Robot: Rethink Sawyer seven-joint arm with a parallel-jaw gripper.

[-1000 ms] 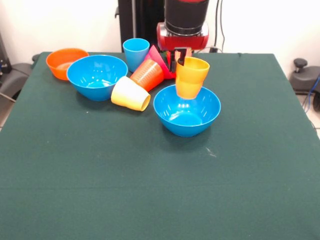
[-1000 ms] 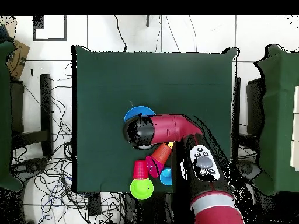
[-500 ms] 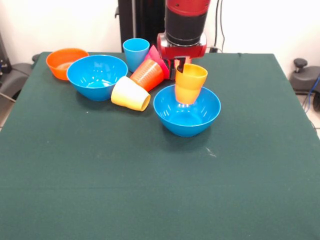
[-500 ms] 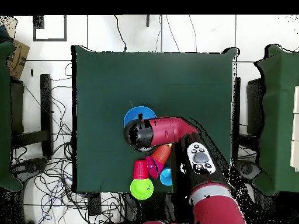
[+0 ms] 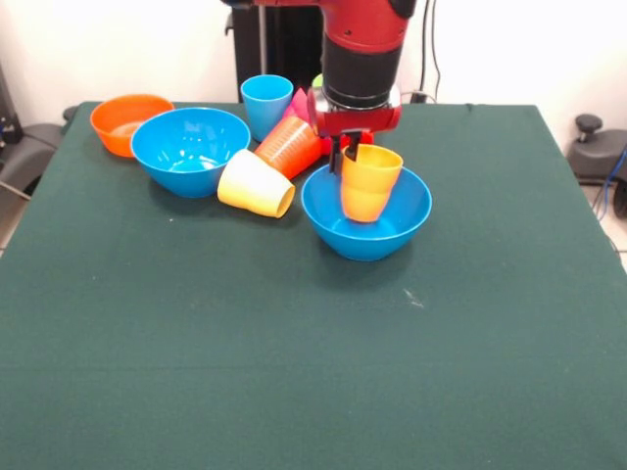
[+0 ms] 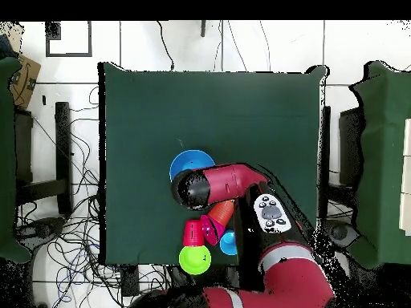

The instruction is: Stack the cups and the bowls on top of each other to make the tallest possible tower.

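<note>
My gripper (image 5: 351,157) is shut on the rim of a yellow-orange cup (image 5: 370,186) and holds it upright, low inside a bright blue bowl (image 5: 366,233) at mid table. The overhead view shows only part of this bowl (image 6: 188,161) past my arm's wrist (image 6: 193,189), which hides the cup. A second blue bowl (image 5: 191,149), an orange bowl (image 5: 125,122), a light blue cup (image 5: 266,104), an orange cup (image 5: 289,146) on its side, a pale yellow cup (image 5: 256,185) on its side and a tilted pink-red bowl (image 5: 303,106) sit at the far left.
In the overhead view a lime-green bowl (image 6: 194,259) and a red cup (image 6: 193,233) lie by the table edge near my base. The loose cups crowd close to the left of the bowl under my gripper.
My gripper has come down with the yellow-orange cup, from above the blue bowl's rim to low inside the bowl. The other cups and bowls have not moved.
</note>
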